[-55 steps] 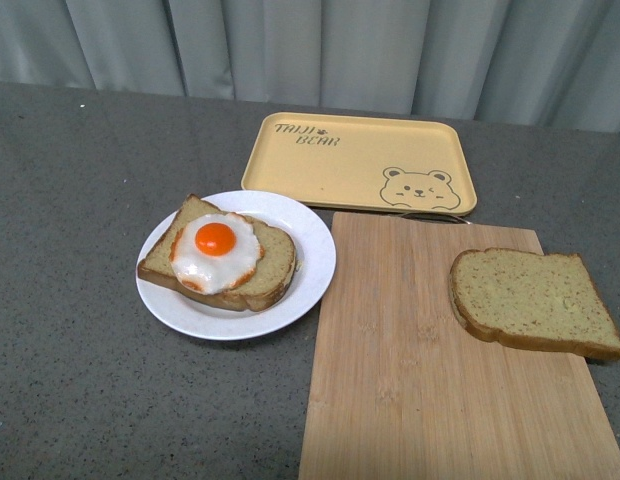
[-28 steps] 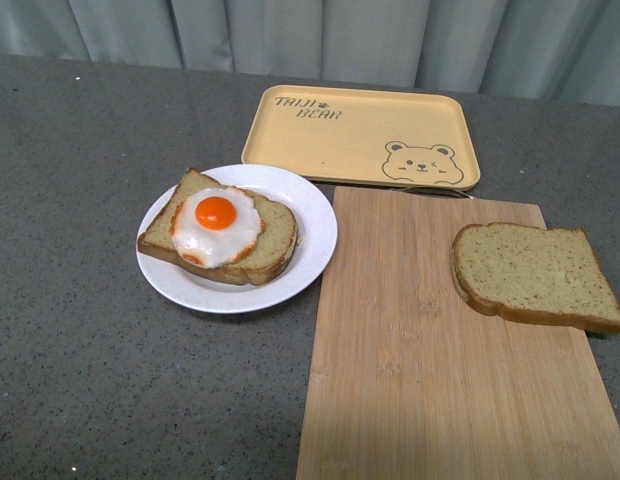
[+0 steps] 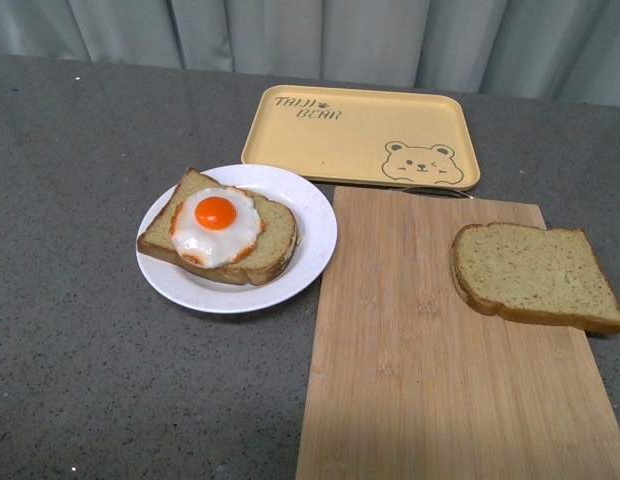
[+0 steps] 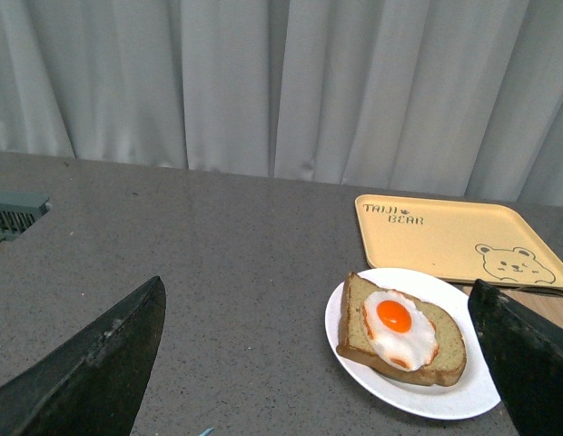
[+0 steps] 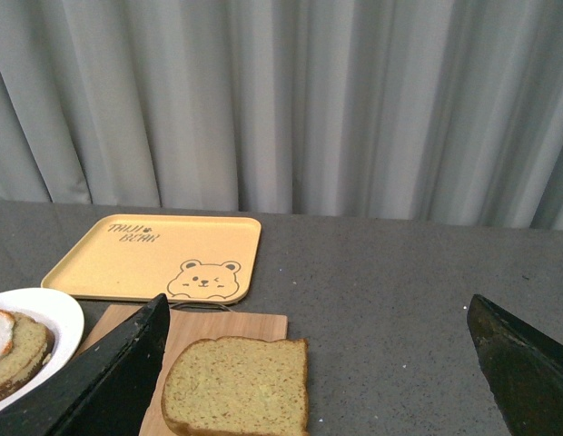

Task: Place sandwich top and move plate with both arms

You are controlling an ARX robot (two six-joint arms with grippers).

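Both pairs of jaws are spread wide with nothing between them. The left gripper (image 4: 316, 286) hangs above the grey table (image 3: 80, 360), pointing about level toward the curtain, with the plate (image 3: 312, 215) low on the right of its view. The right gripper (image 5: 318, 300) is held back at the near right side, with the top slice (image 5: 236, 386) lying below its opening. Neither arm reaches into the front view, so I'd say both are held back from the work, each facing the curtain.

The top slice (image 3: 535, 275) lies flat on the right part of the board (image 3: 410, 360), its outer edge hanging a little past the board's side. It is well apart from the plate, which sits on the table just left of the board. On the plate is the other slice (image 3: 277, 245) with an egg (image 3: 215, 232) on it, waiting to be covered. The yellow tray (image 3: 360, 140) sits behind both and holds nothing.

The task looks not yet begun. The right arm seems best placed to fetch the top slice, since that slice is on its side.
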